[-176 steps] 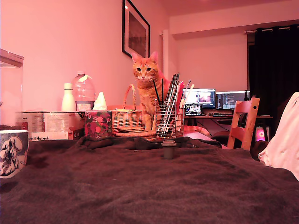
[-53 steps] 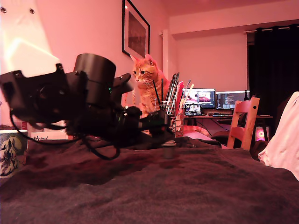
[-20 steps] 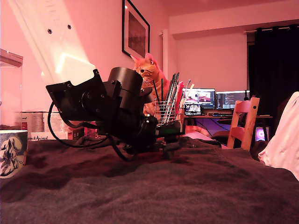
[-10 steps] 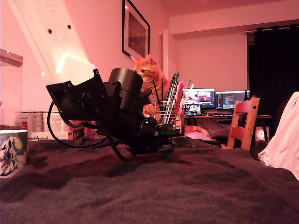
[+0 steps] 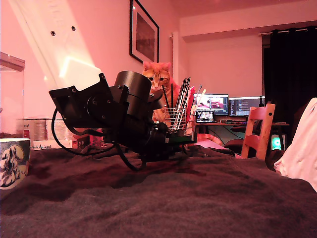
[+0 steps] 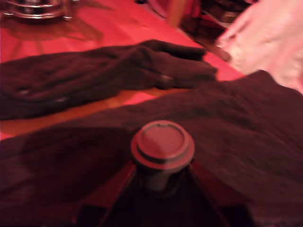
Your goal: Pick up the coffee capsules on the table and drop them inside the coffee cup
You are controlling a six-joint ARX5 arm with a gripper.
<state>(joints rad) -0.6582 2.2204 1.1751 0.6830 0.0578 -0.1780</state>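
In the wrist view the coffee capsule (image 6: 162, 143) stands rim up on the table's dark brown cloth (image 6: 246, 137). My gripper (image 6: 158, 183) is shut on its tapered body, with one finger (image 6: 111, 191) pressing in from each side. In the exterior view the black arm lies low over the table (image 5: 208, 198) and my gripper (image 5: 177, 145) hides the capsule. The coffee cup (image 5: 12, 163), a white mug with a dark inked picture, stands at the exterior view's far left edge, well apart from the gripper.
Behind the gripper a wire mesh pen holder (image 5: 177, 121) stands with an orange cat (image 5: 157, 79) sitting beside it. A white cloth (image 5: 303, 146) hangs at the exterior view's right, and a wooden chair (image 5: 257, 131) is beyond. Bunched cloth folds (image 6: 118, 71) lie past the capsule.
The arm came in from the exterior view's left and dropped low over the capsule, which now sits hidden by the gripper. Over the last second the arm barely moved. The cat turned its head.
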